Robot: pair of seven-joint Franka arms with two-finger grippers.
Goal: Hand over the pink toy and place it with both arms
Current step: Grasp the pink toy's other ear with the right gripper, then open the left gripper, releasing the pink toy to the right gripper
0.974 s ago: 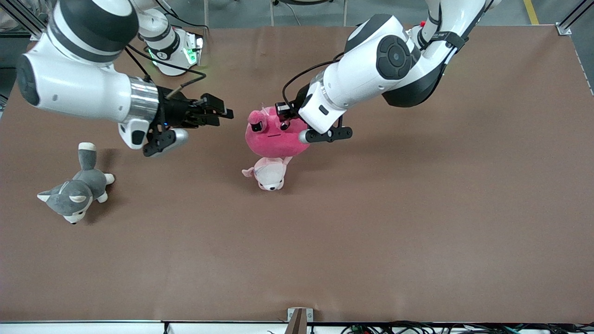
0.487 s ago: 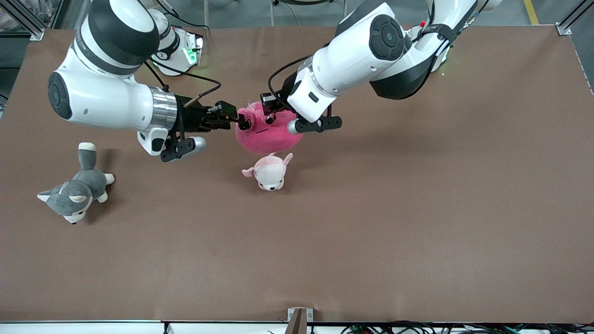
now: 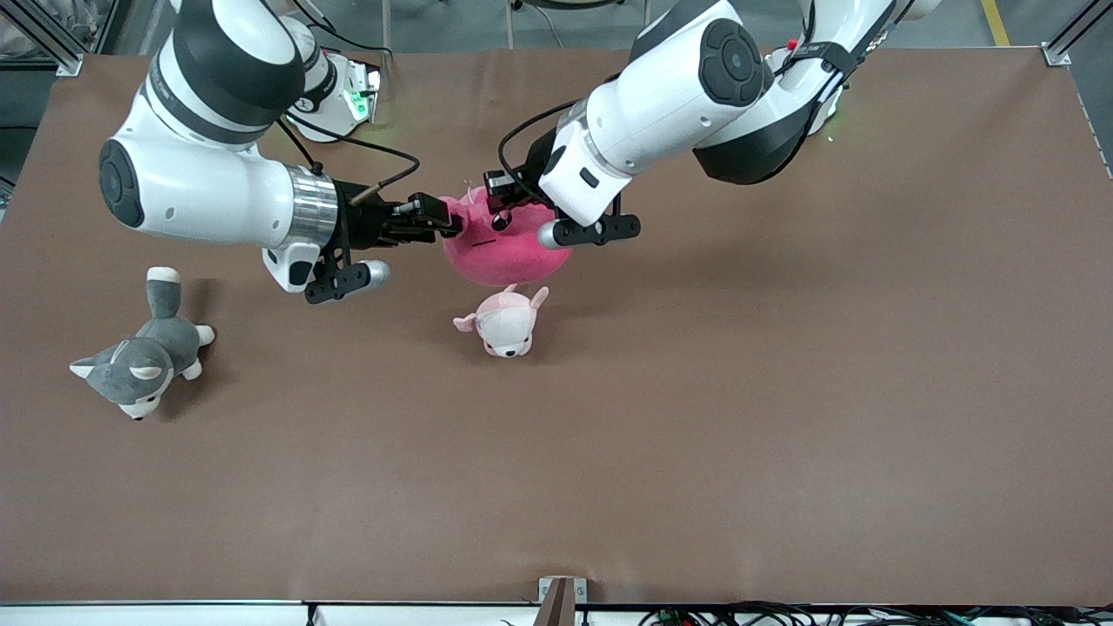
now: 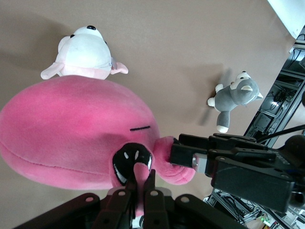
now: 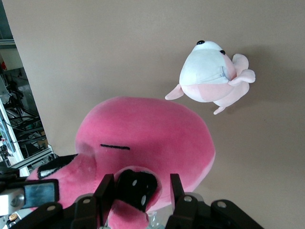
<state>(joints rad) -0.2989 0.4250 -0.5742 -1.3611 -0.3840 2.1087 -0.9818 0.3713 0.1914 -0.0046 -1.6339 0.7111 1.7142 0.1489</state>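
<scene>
The hot-pink toy (image 3: 509, 252) hangs in the air over the table, just farther from the front camera than the small puppy plush. My left gripper (image 3: 511, 209) is shut on a fold of the toy beside its black eye, as the left wrist view (image 4: 141, 179) shows. My right gripper (image 3: 452, 228) is open at the toy's end toward the right arm. In the right wrist view (image 5: 139, 188) its fingers (image 5: 103, 193) straddle the toy's (image 5: 147, 133) other black eye with a gap at one finger. The toy (image 4: 71, 129) fills much of the left wrist view.
A small pale-pink-and-white puppy plush (image 3: 504, 322) lies on the brown table (image 3: 783, 391) under the toy. A grey-and-white husky plush (image 3: 143, 356) lies toward the right arm's end, nearer the front camera. The right arm's base stands at the back edge.
My right gripper has moved from open air to the toy and now has its fingers around the toy's end. My left gripper has carried the toy toward the right arm.
</scene>
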